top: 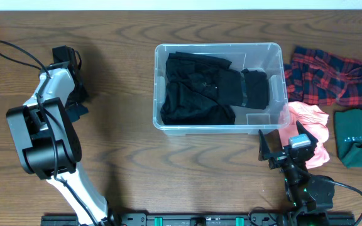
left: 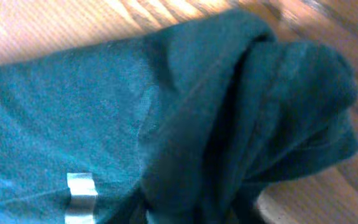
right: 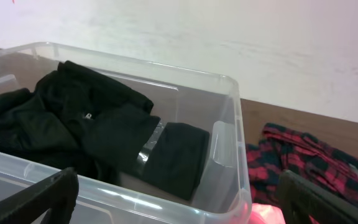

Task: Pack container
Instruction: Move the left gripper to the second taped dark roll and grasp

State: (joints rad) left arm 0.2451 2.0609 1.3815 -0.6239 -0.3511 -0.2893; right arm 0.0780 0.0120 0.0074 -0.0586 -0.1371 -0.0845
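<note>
1. Clear, colourless plastic makes up the rectangular container [top: 158, 88], which has rounded corners and a thick rim. It stands upright on the brown wooden table [top: 124, 37], around the middle and toward the far edge.
2. Inside it lie crumpled black garments [top: 200, 88]. They cover most of the floor, with a bare strip along the near wall toward the right corner. The right wrist view shows a short shiny strip across one folded piece.
3. To the right of the container, a rumpled red-and-black plaid cloth [top: 332, 75] lies just beside its right wall. A crumpled pink cloth [top: 310, 116] lies by its near right corner. A folded dark green cloth [top: 360, 138] lies at the table's right edge.
4. The right gripper [top: 283, 141] hangs near the container's near right corner, at the edge of the pink cloth, facing the bin. Its jaws stand wide apart with nothing between them.
5. The left gripper [top: 76, 108] is low over the table at the left, well apart from the container. Its wrist view is filled by bunched dark teal fabric [left: 166, 124] lying on the wood. The jaws are nearly closed on it.
</note>
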